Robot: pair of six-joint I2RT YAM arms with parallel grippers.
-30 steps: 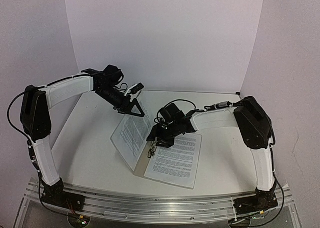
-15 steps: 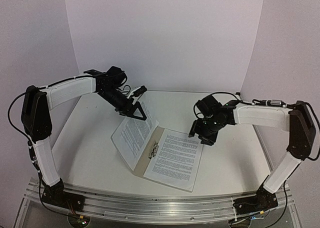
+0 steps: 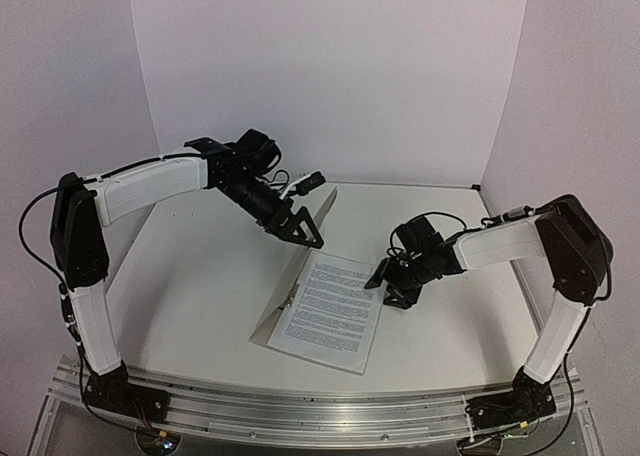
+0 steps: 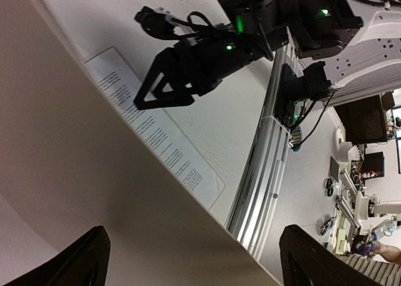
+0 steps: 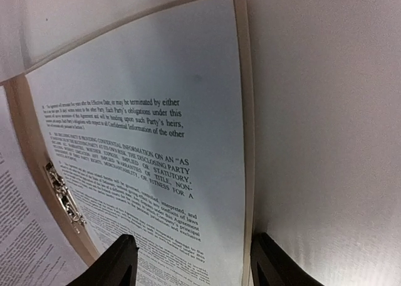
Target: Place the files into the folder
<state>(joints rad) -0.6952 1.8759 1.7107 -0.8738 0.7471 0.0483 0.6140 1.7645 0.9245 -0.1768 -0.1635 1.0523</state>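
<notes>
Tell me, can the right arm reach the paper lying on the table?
Probably yes. The right gripper sits open at the paper's right edge, nothing between them. The folder cover stands raised on the other side, out of its way.

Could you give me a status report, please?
Open left gripper at raised folder cover. Open right gripper at edge of files in folder. Nothing in the way.

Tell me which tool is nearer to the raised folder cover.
Left. The left tool is at the upper edge of the cover, right against it. The right tool is apart from it, low beside the far edge of the flat sheet.
</notes>
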